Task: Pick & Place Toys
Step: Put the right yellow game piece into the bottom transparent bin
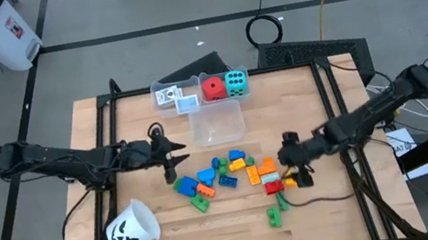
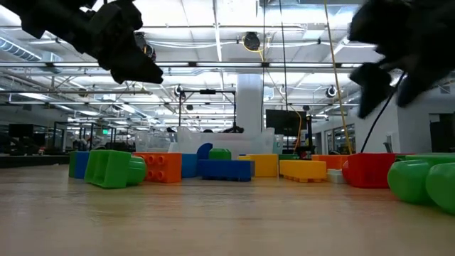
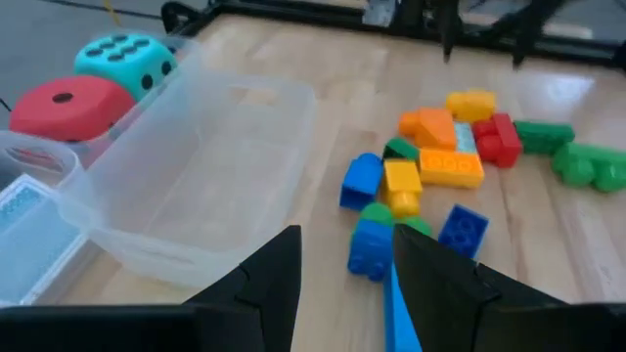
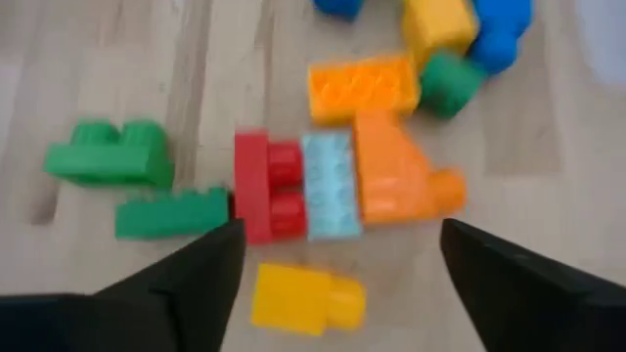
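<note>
Several small plastic blocks (image 1: 232,174) (blue, green, orange, red, yellow) lie loose on the wooden table's middle. My left gripper (image 1: 177,162) is open at the pile's left end, above the table (image 2: 135,60). A blue block (image 3: 396,303) shows beside one of its fingers; I cannot tell whether they touch. My right gripper (image 1: 296,167) is open wide and empty. It hangs over a yellow block (image 4: 308,298) and a red block (image 4: 264,191), which lies next to a light blue (image 4: 331,186) and an orange one (image 4: 401,181). A red die (image 1: 214,87), a cyan die (image 1: 236,82) and white cards (image 1: 174,96) sit in small clear bins.
An empty clear bin (image 1: 216,122) stands just beyond the pile, close to my left gripper (image 3: 196,166). A white cup with a pumpkin face (image 1: 131,227) lies on its side at the near left. Two green blocks (image 1: 276,213) lie near the front edge. A cable runs by the right arm.
</note>
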`<state>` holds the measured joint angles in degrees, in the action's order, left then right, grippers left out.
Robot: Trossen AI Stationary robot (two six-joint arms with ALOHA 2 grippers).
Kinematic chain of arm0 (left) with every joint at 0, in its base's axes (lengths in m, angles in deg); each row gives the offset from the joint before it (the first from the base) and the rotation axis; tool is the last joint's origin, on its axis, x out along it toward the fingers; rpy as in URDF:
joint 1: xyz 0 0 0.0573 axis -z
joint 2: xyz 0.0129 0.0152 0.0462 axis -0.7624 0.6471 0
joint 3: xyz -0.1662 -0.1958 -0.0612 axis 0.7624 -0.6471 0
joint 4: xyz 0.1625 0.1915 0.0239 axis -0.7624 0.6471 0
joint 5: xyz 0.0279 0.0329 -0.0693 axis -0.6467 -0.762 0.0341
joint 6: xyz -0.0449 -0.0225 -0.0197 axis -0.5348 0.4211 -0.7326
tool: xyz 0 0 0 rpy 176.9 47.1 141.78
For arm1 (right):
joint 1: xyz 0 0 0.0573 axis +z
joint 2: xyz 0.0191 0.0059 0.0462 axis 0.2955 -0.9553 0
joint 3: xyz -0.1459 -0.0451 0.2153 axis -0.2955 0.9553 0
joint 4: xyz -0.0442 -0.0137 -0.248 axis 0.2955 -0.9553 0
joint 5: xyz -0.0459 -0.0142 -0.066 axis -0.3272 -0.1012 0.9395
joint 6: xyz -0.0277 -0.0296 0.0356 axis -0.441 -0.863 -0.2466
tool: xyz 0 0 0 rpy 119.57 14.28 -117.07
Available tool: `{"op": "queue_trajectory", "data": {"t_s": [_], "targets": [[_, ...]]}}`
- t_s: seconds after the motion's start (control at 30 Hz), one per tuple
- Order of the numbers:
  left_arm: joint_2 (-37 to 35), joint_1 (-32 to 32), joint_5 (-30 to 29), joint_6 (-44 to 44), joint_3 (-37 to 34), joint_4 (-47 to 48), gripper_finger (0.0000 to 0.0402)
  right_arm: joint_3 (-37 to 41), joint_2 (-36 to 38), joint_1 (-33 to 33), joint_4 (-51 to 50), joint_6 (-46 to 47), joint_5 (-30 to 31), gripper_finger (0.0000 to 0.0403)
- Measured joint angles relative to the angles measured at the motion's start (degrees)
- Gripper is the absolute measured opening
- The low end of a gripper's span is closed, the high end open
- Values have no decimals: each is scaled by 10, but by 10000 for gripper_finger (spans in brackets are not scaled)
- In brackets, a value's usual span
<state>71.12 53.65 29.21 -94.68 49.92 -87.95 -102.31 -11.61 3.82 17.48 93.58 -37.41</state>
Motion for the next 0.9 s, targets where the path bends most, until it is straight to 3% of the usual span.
{"op": "queue_trajectory", "data": {"t_s": [0.23, 0.47, 0.7, 0.9], "targets": [[0, -16, 0, -4, 0, -30, 168, 83, -3, 63, 74, 70, 53, 349], [0, -21, -7, -30, 0, -38, 168, 163, -3, 89, 180, 74, 57, 322], [0, -21, -19, -35, 0, -55, 168, 219, -3, 91, 277, 70, 102, 296], [0, -21, -19, -35, 0, -65, 168, 244, -3, 90, 311, 69, 103, 263]]}}
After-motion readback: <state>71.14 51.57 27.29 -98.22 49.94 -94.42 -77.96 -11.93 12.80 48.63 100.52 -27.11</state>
